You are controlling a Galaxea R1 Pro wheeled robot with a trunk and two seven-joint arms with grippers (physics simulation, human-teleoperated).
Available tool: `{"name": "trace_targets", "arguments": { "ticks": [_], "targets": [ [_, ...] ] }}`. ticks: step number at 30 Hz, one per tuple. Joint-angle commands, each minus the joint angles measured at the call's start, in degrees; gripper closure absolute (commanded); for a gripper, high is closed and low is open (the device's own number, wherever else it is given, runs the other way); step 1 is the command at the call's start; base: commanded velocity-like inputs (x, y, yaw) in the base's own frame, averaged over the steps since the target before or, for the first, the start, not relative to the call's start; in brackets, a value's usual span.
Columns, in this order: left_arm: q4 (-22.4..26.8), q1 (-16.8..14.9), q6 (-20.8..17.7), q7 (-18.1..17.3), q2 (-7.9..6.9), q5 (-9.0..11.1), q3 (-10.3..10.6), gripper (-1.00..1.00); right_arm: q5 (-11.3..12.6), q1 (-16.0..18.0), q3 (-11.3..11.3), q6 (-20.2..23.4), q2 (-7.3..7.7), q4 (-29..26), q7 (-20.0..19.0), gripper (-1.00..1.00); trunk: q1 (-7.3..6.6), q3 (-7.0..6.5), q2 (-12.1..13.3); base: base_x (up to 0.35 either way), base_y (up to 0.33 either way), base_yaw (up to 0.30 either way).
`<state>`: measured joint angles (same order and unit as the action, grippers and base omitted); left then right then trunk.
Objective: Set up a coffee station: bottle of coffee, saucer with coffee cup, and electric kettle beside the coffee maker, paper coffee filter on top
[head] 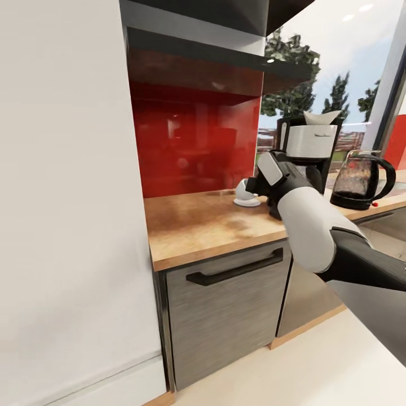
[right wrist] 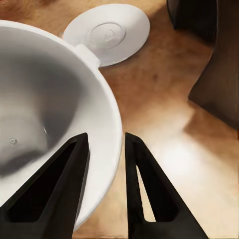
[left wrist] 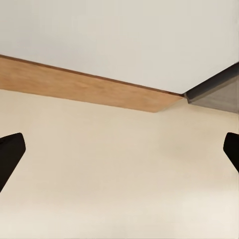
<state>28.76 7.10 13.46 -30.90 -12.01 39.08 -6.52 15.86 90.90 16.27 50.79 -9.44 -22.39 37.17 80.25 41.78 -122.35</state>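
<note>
The right gripper (right wrist: pixel 103 149) is clamped on the rim of the coffee cup (right wrist: pixel 45 99), one finger inside the bowl and one outside. The bare saucer (right wrist: pixel 108 32) lies on the kitchen countertop (head: pixel 197 225) just beyond the fingertips, past the cup's rim. Only that short reach forward and down seems to remain.

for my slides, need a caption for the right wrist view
Right gripper pinching the coffee cup rim above the wooden countertop, saucer just ahead.
</note>
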Motion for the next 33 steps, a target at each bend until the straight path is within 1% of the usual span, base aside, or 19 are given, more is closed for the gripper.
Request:
{"name": "trace_targets", "arguments": {
  "ticks": [1, 2, 5, 6, 9, 17, 20, 25, 28, 33],
  "targets": [
    [0.01, 0.01, -0.15, -0.33, 0.00, 0.47, 0.00, -1.00, 0.21, 0.20, 0.04, 0.14, -0.41, 0.10, 0.57, 1.00, 0.00, 0.05, -0.02, 0.004, -0.003, 0.000],
    [0.00, 0.01, -0.17, -0.32, 0.02, 0.47, 0.00, -1.00, 0.18, 0.33, 0.02, 0.15, -0.56, 0.23, 0.92, 1.00, 0.00, 0.05, -0.02, 0.002, -0.002, 0.000],
    [-0.01, 0.01, -0.17, -0.31, 0.21, 0.47, 0.01, -1.00, 0.21, 0.76, 0.00, 0.26, -0.56, 0.50, 3.79, 1.00, 0.00, 0.05, -0.02, 0.001, -0.001, 0.000],
    [0.02, 0.01, -0.16, -0.31, 0.42, 0.47, 0.01, -1.00, 0.21, 1.26, 0.00, 0.33, -0.56, 1.07, 5.57, 1.00, 0.00, 0.05, -0.02, 0.000, 0.000, 0.000],
    [0.05, 0.01, -0.17, -0.30, 0.71, 0.47, 0.02, -1.00, 0.23, 2.46, -0.01, 0.41, -0.56, 2.91, 7.97, 1.00, 0.00, 0.05, -0.02, 0.000, 0.000, 0.000],
    [0.06, 0.01, -0.18, -0.31, 0.83, 0.47, 0.02, -1.00, 0.22, 3.26, -0.01, 0.57, -0.56, 4.21, 9.15, 1.00, 0.00, 0.05, -0.02, 0.000, 0.000, 0.000],
    [0.07, 0.01, -0.19, -0.30, 0.84, 0.47, -0.01, -1.00, 0.22, 3.30, -0.01, 0.58, -0.56, 5.02, 9.20, 1.00, 0.00, 0.05, -0.02, 0.010, 0.000, 0.000],
    [0.07, 0.01, -0.19, -0.30, 0.84, 0.48, -0.04, -1.00, 0.22, 3.32, -0.01, 0.56, -0.56, 5.70, 9.23, 1.00, 0.00, 0.05, -0.02, 0.148, 0.000, 0.000],
    [0.07, 0.01, -0.19, -0.30, 0.84, 0.47, -0.05, -1.00, 0.22, 3.29, -0.01, 0.53, -0.56, 7.25, 9.23, 1.00, 0.00, 0.05, -0.02, 0.046, 0.000, 0.000],
    [0.07, 0.01, -0.19, -0.30, 0.84, 0.47, -0.01, -1.00, 0.22, 3.28, -0.06, 0.46, -0.56, 8.32, 9.23, 1.00, 0.00, 0.05, -0.02, 0.015, 0.000, 0.000]
  ]
}}
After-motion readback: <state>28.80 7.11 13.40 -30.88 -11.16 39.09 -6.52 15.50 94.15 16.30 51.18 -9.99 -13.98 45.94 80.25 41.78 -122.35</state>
